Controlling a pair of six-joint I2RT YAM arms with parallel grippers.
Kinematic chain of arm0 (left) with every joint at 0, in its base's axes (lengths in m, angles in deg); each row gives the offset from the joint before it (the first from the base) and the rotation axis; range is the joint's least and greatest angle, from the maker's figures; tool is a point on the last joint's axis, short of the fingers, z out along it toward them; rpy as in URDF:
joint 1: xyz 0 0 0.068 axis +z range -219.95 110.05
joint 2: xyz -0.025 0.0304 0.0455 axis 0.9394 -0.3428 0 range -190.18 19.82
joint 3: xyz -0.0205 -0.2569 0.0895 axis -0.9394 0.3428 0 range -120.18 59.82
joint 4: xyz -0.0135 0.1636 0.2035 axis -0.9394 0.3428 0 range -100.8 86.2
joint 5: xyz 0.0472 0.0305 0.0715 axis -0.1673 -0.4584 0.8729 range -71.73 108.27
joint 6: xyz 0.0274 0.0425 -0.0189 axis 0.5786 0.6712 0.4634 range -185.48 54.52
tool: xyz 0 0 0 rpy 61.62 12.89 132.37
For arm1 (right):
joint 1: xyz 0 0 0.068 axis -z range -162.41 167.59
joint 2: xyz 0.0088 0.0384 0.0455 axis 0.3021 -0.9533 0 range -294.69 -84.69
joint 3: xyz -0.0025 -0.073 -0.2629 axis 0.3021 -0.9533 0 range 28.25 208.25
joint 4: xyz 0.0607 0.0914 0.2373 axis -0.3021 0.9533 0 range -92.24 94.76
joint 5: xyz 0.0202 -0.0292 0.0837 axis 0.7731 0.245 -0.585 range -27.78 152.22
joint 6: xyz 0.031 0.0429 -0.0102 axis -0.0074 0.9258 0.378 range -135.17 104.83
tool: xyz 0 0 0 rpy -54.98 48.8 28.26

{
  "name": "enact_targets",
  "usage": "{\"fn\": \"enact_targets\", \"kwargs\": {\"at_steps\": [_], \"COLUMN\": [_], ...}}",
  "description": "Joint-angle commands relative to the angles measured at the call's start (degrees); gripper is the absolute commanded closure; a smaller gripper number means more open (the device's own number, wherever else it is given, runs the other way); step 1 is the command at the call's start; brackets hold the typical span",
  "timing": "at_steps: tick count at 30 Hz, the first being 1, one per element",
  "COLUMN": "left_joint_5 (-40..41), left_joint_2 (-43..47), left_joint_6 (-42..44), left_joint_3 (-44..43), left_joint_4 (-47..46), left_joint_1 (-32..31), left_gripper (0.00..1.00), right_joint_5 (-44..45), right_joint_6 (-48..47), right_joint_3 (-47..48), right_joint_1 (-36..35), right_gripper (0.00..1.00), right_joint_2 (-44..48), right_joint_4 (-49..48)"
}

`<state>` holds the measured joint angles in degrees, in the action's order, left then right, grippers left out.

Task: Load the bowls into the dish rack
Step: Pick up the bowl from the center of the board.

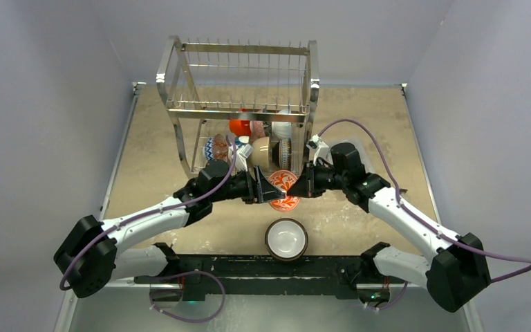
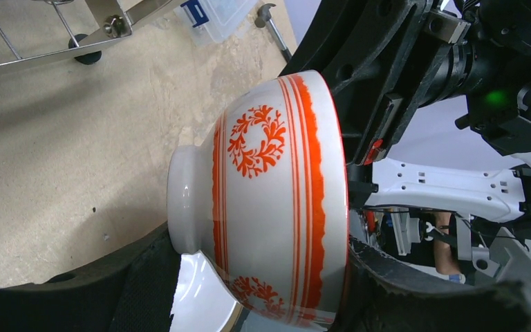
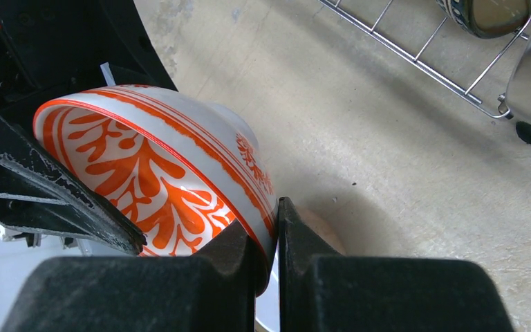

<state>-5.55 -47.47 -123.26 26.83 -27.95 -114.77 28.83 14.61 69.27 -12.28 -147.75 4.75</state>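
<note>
A red-and-white floral bowl (image 1: 285,202) (image 2: 269,200) (image 3: 145,166) hangs on its side above the table, in front of the dish rack (image 1: 238,107). My left gripper (image 1: 266,188) (image 2: 259,277) spans it from foot to rim, with both fingers against it. Shut on the bowl's rim from the other side is my right gripper (image 1: 299,185) (image 3: 276,235), one finger inside and one outside. Several bowls stand in the rack's lower tier, among them an orange-red one (image 1: 240,127), a tan one (image 1: 261,152) and a blue patterned one (image 1: 216,148). A white bowl with a brown rim (image 1: 287,238) (image 2: 200,297) sits on the table below.
The rack's upper tier (image 1: 242,69) holds nothing. A rack foot (image 2: 86,57) and a clear plastic box (image 2: 214,14) show behind the held bowl. The rack's lower wire shelf (image 3: 422,48) lies behind and to the left of my right gripper. Walls close in the table's left, right and far sides.
</note>
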Motion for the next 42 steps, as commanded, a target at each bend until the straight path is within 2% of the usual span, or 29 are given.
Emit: {"fn": "enact_targets", "kwargs": {"at_steps": [1, 3, 6, 8, 13, 15, 18, 20, 27, 32, 37, 42], "left_joint_5": [-1.3, -1.2, -0.9, -0.6, -0.9, -1.2, -1.7, -1.8, 1.0, 0.6, 0.3, -0.3], "left_joint_2": [0.1, 0.1, 0.1, -0.1, -0.8, -1.4, -1.8, -1.7, 1.3, 2.2, 2.2, 1.7], "left_joint_6": [0.9, 0.9, 1.1, 1.2, 1.0, 1.1, 1.1, 1.0, 3.1, 2.6, 2.0, 1.4], "left_joint_3": [-2.8, -2.8, -2.9, -3.0, -3.6, -4.0, -4.3, -4.3, -4.7, -4.6, -4.2, -3.8], "left_joint_4": [-2.8, -3.0, -3.6, -4.2, -5.9, -6.2, -6.6, -6.0, 0.1, -1.0, -2.6, -4.3], "left_joint_1": [-0.9, -1.0, -1.2, -1.5, -1.9, -2.0, -2.2, -2.2, -2.2, -2.2, -2.1, -2.1], "left_gripper": [0.74, 0.68, 0.44, 0.33, 0.24, 0.24, 0.35, 0.37, 0.20, 0.19, 0.31, 0.53], "right_joint_5": [-5.8, -6.2, -6.6, -6.7, -5.7, -5.3, -4.4, -2.7, -0.5, 0.2, 0.5, 0.7], "right_joint_6": [1.0, 1.2, 1.3, 1.3, 0.5, 0.1, -0.3, -0.6, -1.8, -2.6, -3.2, -3.1], "right_joint_3": [4.0, 4.0, 4.0, 4.0, 4.5, 4.7, 5.2, 5.6, 6.9, 7.3, 7.6, 7.4], "right_joint_1": [-0.6, -0.7, -0.6, -0.6, -0.6, -0.6, -0.7, -0.6, -0.7, -0.6, -0.6, -0.6], "right_gripper": [0.97, 0.97, 0.96, 0.96, 0.96, 0.96, 0.96, 0.96, 0.96, 0.97, 0.97, 0.96], "right_joint_2": [1.0, 0.9, 0.9, 0.7, 0.5, 0.5, 0.4, 0.6, 0.7, 0.5, 0.3, 0.8], "right_joint_4": [-5.9, -6.2, -6.4, -6.3, -4.5, -4.0, -2.9, -1.9, 0.3, 1.0, 1.9, 1.8]}}
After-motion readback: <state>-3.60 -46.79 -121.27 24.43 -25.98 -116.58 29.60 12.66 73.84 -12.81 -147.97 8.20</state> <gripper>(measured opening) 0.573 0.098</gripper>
